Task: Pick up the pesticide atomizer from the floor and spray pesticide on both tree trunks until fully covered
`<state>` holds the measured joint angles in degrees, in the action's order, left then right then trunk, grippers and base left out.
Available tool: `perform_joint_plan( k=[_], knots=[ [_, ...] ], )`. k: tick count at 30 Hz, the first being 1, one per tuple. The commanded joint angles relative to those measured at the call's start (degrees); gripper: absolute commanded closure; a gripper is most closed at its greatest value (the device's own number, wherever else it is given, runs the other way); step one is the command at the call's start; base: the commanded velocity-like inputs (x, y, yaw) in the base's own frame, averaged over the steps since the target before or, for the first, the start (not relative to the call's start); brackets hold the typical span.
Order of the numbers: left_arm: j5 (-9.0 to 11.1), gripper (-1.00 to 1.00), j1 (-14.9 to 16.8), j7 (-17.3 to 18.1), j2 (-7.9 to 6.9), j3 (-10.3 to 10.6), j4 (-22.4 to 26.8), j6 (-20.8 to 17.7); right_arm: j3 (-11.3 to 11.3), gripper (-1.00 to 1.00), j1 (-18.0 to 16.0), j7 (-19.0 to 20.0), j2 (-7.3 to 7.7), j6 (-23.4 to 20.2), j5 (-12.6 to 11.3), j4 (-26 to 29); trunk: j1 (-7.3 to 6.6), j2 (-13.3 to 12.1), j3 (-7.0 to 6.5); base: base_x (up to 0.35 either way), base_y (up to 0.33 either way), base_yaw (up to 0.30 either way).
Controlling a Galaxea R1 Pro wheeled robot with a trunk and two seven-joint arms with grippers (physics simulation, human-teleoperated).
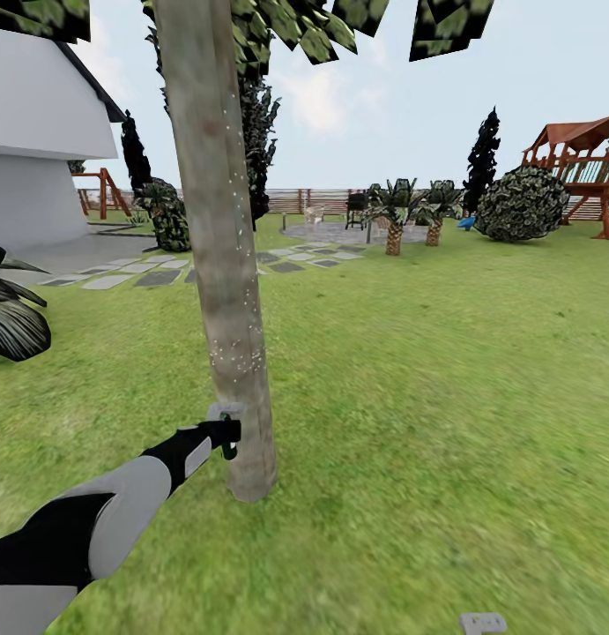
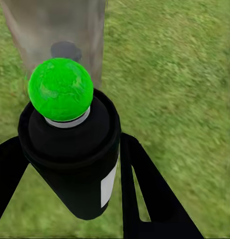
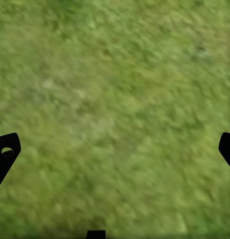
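A thick grey-brown tree trunk point(image 1: 216, 220) rises from the lawn right in front of me, with blocky green leaves point(image 1: 295, 26) above it. White specks dot its bark at mid height and lower down. My left gripper point(image 1: 229, 439) reaches out to the trunk's foot, almost touching it, and is shut on the pesticide atomizer point(image 2: 70, 154), a black bottle with a round bright green top point(image 2: 60, 89). In the left wrist view the bottle points at the trunk point(image 2: 55, 25) close ahead. My right gripper point(image 3: 115, 149) hangs open over bare grass, its black fingertips point(image 3: 5, 152) far apart.
A white house point(image 1: 40, 150) and grey stepping stones point(image 1: 154, 275) lie at the left, with a dark striped-leaf plant point(image 1: 9, 317) close by. Farther off stand low palm-like plants point(image 1: 394, 216), a round bush point(image 1: 520, 205), dark conifers point(image 1: 482, 159), a wooden play tower point(image 1: 590, 163) and a slat fence point(image 1: 313, 201).
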<state>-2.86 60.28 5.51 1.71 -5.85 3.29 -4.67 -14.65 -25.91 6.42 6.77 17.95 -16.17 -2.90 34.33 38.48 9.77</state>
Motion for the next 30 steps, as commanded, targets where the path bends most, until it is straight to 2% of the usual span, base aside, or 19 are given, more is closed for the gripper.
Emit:
perform_joint_plan(
  k=[1,3,4,5,7,11,17,20,24,30],
  knots=[
    [-0.4,1.00,0.0,0.2,0.68,-0.3,4.2,-5.7,-0.3,-1.00,-0.1,0.4,0.00,0.4,-0.7,-0.3,0.02,0.1,0.10,0.000,0.000,0.000],
    [-0.4,1.00,0.0,0.2,1.15,-0.3,13.4,-16.2,-0.3,-1.00,-0.1,0.2,0.00,0.3,-0.7,-0.3,0.02,0.1,0.10,0.000,0.000,0.000],
    [-0.3,1.00,0.0,0.2,1.23,-0.2,16.1,-18.7,-0.3,-1.00,-0.1,0.2,0.00,0.3,-0.7,-0.3,0.02,0.1,0.10,0.000,0.000,0.000],
    [-0.3,1.00,0.0,0.2,1.26,-0.2,17.3,-19.9,-0.3,-1.00,-0.1,0.1,0.00,0.3,-0.7,-0.3,0.02,0.1,0.10,0.000,0.000,0.000],
    [-0.3,1.00,0.0,0.2,1.33,-0.2,22.5,-24.9,-0.3,-1.00,-0.1,0.1,0.00,0.3,-0.6,-0.3,0.02,0.1,0.10,0.000,0.000,0.000],
    [-0.4,1.00,0.0,0.2,1.43,-0.1,29.7,-29.8,-0.3,-1.00,-0.1,0.1,0.05,0.3,-0.6,-0.3,0.02,0.1,0.10,0.000,0.000,0.000],
    [-0.4,1.00,0.1,0.2,1.54,-0.1,43.6,-43.6,-0.3,-1.00,-0.1,0.0,0.03,0.3,-0.6,-0.3,0.02,0.1,0.10,0.000,0.000,0.000],
    [-0.5,1.00,1.0,0.2,1.54,-0.1,45.6,-46.8,-0.3,-1.00,-0.1,0.0,0.04,0.3,-0.6,-0.3,0.02,0.1,0.10,0.000,0.000,0.000],
    [-0.5,1.00,5.2,0.1,1.83,-0.1,46.0,-50.7,-0.3,-1.00,-0.1,0.0,0.01,0.3,-0.6,-0.3,0.02,0.1,0.10,0.000,0.000,0.000],
    [-0.6,1.00,11.9,0.2,1.89,-0.1,45.6,-51.6,-0.3,-1.00,-0.1,0.0,0.00,0.3,-0.6,-0.3,0.02,0.1,0.10,0.000,0.000,0.000]
  ],
)
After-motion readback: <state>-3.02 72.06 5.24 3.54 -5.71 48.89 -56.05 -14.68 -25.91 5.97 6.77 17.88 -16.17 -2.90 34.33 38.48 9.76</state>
